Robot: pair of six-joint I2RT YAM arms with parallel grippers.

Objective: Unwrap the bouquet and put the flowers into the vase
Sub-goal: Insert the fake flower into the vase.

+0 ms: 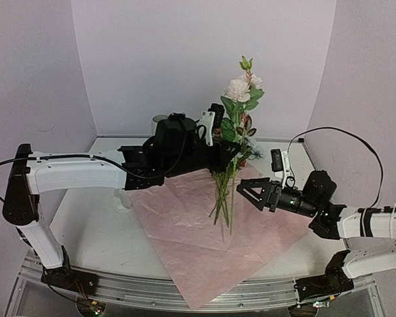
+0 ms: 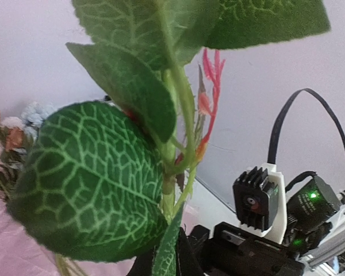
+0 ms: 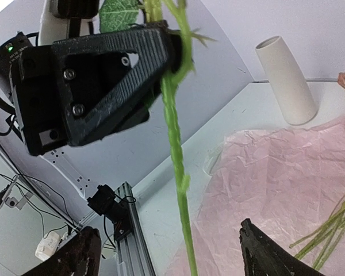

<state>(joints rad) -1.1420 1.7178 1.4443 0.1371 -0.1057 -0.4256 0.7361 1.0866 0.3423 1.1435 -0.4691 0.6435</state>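
The left fingers (image 3: 121,69) were clenched on 1 long green stem (image 3: 178,149) and held it upright. Its cream and pink blooms (image 1: 239,88) rose well above them and its bare end hung below. The right fingers (image 3: 83,256) stood released and spread wide, 1 on either side of that stem lower down, touching nothing that showed.

The pink paper (image 3: 276,172) lay open and flat on the desk (image 1: 92,218) beneath both sets of fingers, so the unwrapping looked done. The other flowers (image 1: 226,205) seemed to lie on the paper just beside the right fingers. Whether any of them also hung from the left grip, I could not tell. The vase (image 3: 284,80) stood upright behind the left fingers, at the paper's far edge, with no stem in it.

The step in hand was probably carrying this stem to the vase. The next move would call for the right fingers to draw clear. The left fingers would then need to lift the stem's end above the narrow mouth and lower it straight, without knocking the tall vase.

No brand, label or writing could be read. Only a green lamp (image 2: 312,195) glowed on each arm.
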